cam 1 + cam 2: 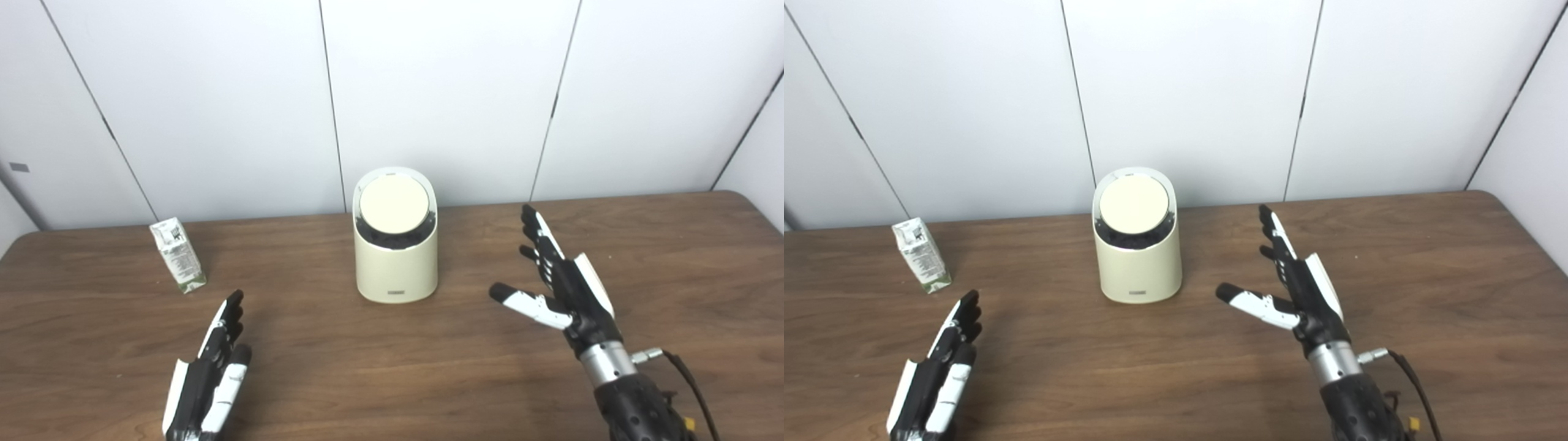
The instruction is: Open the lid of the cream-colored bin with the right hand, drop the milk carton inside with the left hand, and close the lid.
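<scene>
The cream-colored bin (pixel 396 257) stands upright near the middle of the tabletop (pixel 674 257), its round lid (pixel 394 206) shut and tilted toward the camera inside a dark ring. The milk carton (pixel 177 255) stands well to the left of the bin, near the back edge, leaning slightly. Neither has been touched yet, so the task looks to be at its very start.

The right hand (pixel 560 285) hovers to the right of the bin, apart from it, fingers spread and thumb stretched toward the bin, holding nothing. The left hand (pixel 211 367) sits low at the near left, short of the carton, its fingers straight and close together, empty as well.

The bin seems to be stiff, smooth plastic and probably light, so a careless push on the lid might slide or tip it; pressing down on the lid's face or catching its rim looks safest. The carton is small, likely light and somewhat crushable cardboard; a gentle hold across its flat sides, about mid-height, should keep it steady.
</scene>
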Controlling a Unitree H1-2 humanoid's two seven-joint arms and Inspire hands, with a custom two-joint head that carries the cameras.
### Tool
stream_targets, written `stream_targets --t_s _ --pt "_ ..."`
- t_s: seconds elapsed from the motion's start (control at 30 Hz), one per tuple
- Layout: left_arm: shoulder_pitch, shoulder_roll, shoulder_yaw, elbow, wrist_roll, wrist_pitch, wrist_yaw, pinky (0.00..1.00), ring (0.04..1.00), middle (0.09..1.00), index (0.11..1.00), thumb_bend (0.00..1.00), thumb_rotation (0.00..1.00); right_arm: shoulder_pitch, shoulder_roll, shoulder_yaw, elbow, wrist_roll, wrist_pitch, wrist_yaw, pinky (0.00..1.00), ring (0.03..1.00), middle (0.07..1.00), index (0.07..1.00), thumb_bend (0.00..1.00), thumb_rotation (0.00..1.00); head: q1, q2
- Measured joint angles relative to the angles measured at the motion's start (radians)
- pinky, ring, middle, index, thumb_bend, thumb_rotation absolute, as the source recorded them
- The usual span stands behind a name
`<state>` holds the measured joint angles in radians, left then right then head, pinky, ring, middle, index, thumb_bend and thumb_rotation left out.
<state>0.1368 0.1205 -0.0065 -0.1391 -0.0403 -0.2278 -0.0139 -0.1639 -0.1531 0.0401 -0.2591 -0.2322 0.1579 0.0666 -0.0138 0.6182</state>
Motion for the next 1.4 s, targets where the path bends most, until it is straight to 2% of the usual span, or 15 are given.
stream_targets --t_s 0.1,0.27,0.47,0.57,0.8,1.0,1.4 --pt "0.011 -0.009 0.0 -0.009 0.0 0.004 -0.004 1.0 1.0 1.0 1.0 0.7 0.78 -0.095 0.0 0.009 0.006 -0.025 0.041 0.007 0.9 0.954 0.966 0.998 0.9 0.54 0.008 -0.003" --pt "0.022 -0.024 0.0 -0.022 -0.003 0.012 -0.007 1.0 1.0 1.0 1.0 0.7 0.77 -0.22 0.002 0.048 0.026 -0.07 0.107 0.014 0.87 0.951 0.958 0.999 0.91 0.52 0.012 -0.003" --pt "0.026 -0.034 -0.001 -0.028 0.001 0.016 -0.009 1.0 1.0 1.0 1.0 0.71 0.76 -0.295 0.04 0.093 0.152 -0.116 0.114 0.009 0.82 0.941 0.956 0.988 0.87 0.41 0.02 -0.006" --pt "0.027 -0.036 -0.003 -0.03 0.002 0.017 -0.011 1.0 1.0 1.0 1.0 0.7 0.75 -0.339 0.046 0.106 0.221 -0.139 0.113 0.007 0.81 0.94 0.974 0.991 0.87 0.41 0.022 -0.005" --pt "0.033 -0.043 -0.003 -0.034 0.009 0.022 -0.01 1.0 1.0 1.0 1.0 0.71 0.75 -0.448 0.046 0.138 0.361 -0.212 0.109 -0.031 0.86 0.941 0.964 0.994 0.88 0.42 0.029 -0.006" --pt "0.033 -0.046 -0.004 -0.035 0.021 0.023 -0.012 1.0 1.0 1.0 1.0 0.67 0.72 -0.485 0.056 0.154 0.488 -0.247 0.102 -0.079 0.82 0.921 0.955 0.988 0.88 0.4 0.032 -0.008" --pt "0.04 -0.05 -0.006 -0.041 0.018 0.047 -0.029 1.0 1.0 1.0 1.0 0.71 0.74 -0.508 0.045 0.162 0.55 -0.256 0.025 -0.138 0.81 0.921 0.956 0.98 0.85 0.34 0.048 -0.005"
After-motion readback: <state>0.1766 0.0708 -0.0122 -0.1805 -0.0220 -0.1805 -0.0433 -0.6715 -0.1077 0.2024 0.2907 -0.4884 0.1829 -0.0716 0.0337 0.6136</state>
